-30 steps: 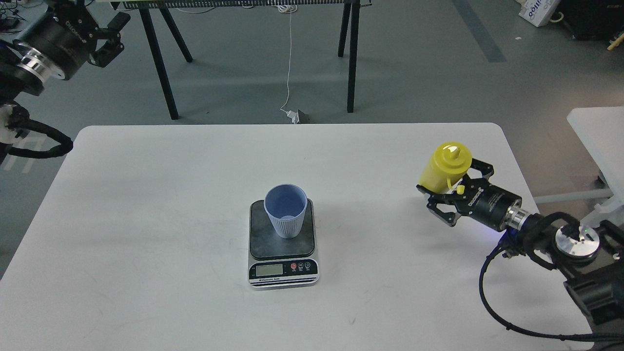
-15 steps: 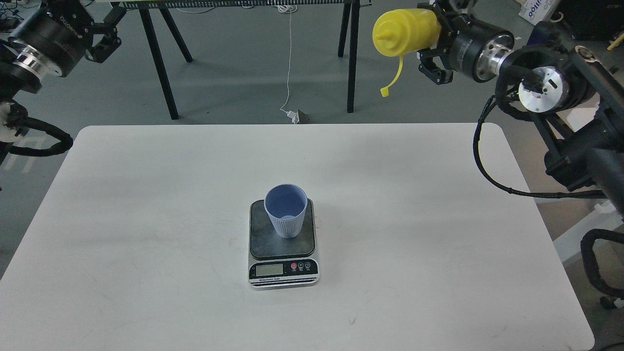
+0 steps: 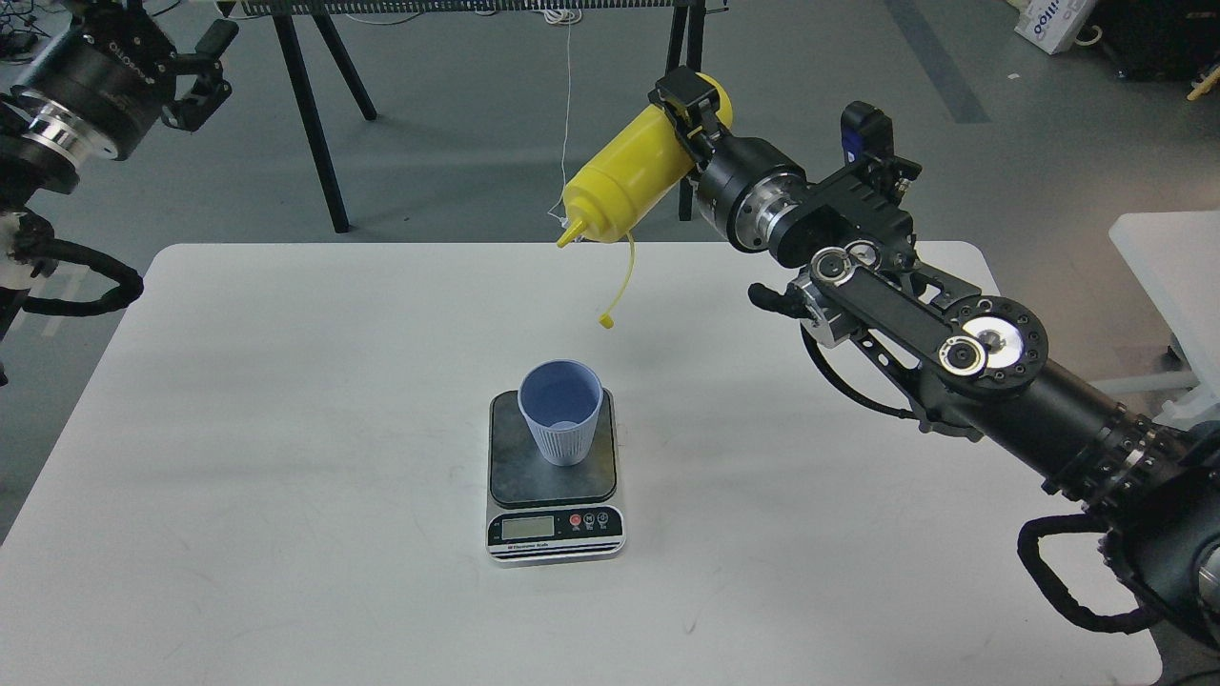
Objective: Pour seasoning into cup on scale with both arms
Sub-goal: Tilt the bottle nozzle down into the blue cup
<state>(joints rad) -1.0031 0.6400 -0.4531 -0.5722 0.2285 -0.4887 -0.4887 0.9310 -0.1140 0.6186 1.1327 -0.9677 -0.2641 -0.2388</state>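
Note:
The light-blue ribbed cup [image 3: 560, 410] stands upright on the dark platform of the scale [image 3: 555, 481] at the table's middle. My right gripper [image 3: 688, 107] is shut on the yellow seasoning bottle [image 3: 634, 177], held in the air beyond and above the cup. The bottle tilts with its nozzle [image 3: 568, 234] pointing down and left; its tethered cap [image 3: 607, 322] hangs loose below. The nozzle is up and behind the cup, not over it. My left gripper [image 3: 208, 69] is raised at the far upper left, open and empty, far from the cup.
The white table [image 3: 286, 429] carries only the scale and cup. Beyond its far edge stand black trestle legs [image 3: 315, 124] and a white cable [image 3: 566, 124] on the grey floor. Another white surface [image 3: 1172, 267] lies at the right edge.
My right arm swung the bottle from the right leftward and up toward the cup, tipping the nozzle downward. A second ago the bottle was upright near the table's right side. The left gripper barely moved.

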